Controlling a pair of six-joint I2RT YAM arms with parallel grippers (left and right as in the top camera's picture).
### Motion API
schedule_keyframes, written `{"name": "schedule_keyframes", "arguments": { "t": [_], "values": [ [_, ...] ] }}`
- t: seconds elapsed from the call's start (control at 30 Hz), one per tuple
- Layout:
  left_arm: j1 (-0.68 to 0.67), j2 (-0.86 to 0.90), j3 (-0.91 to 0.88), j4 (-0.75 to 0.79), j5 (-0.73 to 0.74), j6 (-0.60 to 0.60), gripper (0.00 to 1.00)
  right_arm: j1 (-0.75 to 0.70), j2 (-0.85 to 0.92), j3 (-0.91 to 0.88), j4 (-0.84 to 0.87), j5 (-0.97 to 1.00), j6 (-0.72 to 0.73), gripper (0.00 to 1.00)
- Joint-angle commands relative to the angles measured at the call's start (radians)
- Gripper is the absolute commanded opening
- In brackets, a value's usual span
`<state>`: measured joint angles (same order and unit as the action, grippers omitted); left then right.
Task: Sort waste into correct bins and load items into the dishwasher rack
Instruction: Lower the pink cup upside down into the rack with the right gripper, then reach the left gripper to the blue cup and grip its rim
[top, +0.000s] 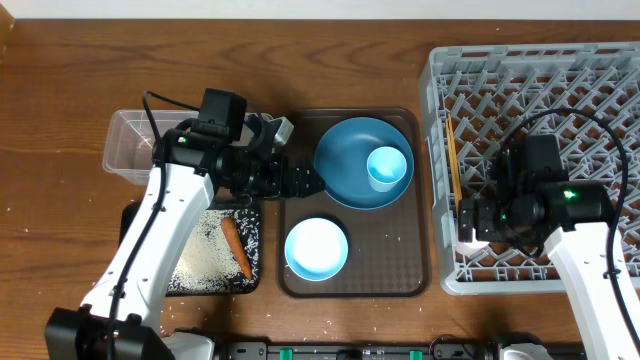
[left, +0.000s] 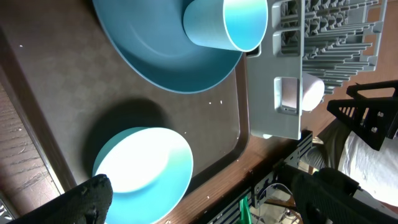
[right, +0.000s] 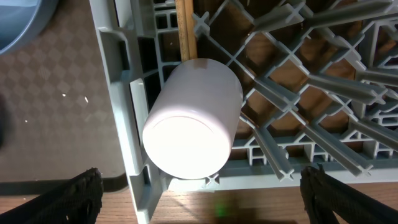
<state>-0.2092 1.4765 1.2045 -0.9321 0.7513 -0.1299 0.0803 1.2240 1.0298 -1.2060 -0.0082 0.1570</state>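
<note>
**A:** While the carrot (top: 236, 248) and rice (top: 205, 255) are lying in the black tray (top: 215, 290), what is the left hand (top: 303, 183) doing?

**B:** It is hovering spread at the plate's (top: 345, 165) left rim, gripping nothing. I judge it is lining up for the plate or the blue cup (top: 387, 167) sitting on it. The bowl (top: 316, 249) is waiting beside them on the brown tray (top: 390, 250).

**A:** And on the right?

**B:** The chopsticks (top: 452, 150) are lying in the rack (top: 530, 75) along its left wall, with the white cup (right: 193, 127) resting at their end. The right hand (right: 214, 199) is hanging spread, touching nothing, probably because that cup is already placed.
</note>
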Motion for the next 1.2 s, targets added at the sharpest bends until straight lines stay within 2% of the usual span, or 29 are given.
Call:
{"name": "schedule_keyframes", "arguments": {
  "t": [0.0, 0.03, 0.2, 0.37, 0.47, 0.5, 0.6, 0.7, 0.9, 1.17],
  "values": [
    [0.003, -0.001, -0.006, 0.0, -0.008, -0.005, 0.95, -0.014, -0.002, -0.003, 0.003, -0.004, 0.007, 0.99],
    [0.003, -0.001, -0.006, 0.007, -0.008, -0.016, 0.98, -0.014, -0.002, -0.003, 0.003, -0.004, 0.007, 0.99],
    [0.003, -0.001, -0.006, 0.155, -0.008, -0.018, 0.98, -0.014, -0.002, -0.003, 0.002, -0.004, 0.007, 0.99],
    [-0.021, 0.0, -0.006, 0.217, -0.013, -0.198, 0.98, -0.014, -0.002, -0.003, 0.003, -0.004, 0.007, 0.99],
    [-0.07, 0.0, -0.006, 0.255, -0.089, -0.298, 0.98, -0.014, -0.002, -0.003, 0.003, -0.004, 0.007, 0.99],
    [-0.095, 0.0, -0.006, 0.271, -0.127, -0.324, 0.97, -0.014, -0.002, -0.003, 0.002, -0.004, 0.007, 0.99],
    [-0.181, 0.0, -0.006, 0.324, -0.241, -0.377, 0.69, -0.014, -0.002, -0.003, 0.003, -0.004, 0.007, 0.99],
    [-0.28, 0.002, -0.006, 0.371, -0.417, -0.441, 0.59, -0.014, -0.002, -0.003, 0.003, -0.004, 0.007, 0.99],
    [-0.451, 0.038, -0.006, 0.481, -0.645, -0.497, 0.57, -0.014, -0.002, -0.003, 0.002, -0.004, 0.007, 0.99],
    [-0.521, 0.153, -0.006, 0.555, -0.719, -0.534, 0.57, -0.014, -0.002, -0.003, 0.002, -0.004, 0.007, 0.99]
  ]
}}
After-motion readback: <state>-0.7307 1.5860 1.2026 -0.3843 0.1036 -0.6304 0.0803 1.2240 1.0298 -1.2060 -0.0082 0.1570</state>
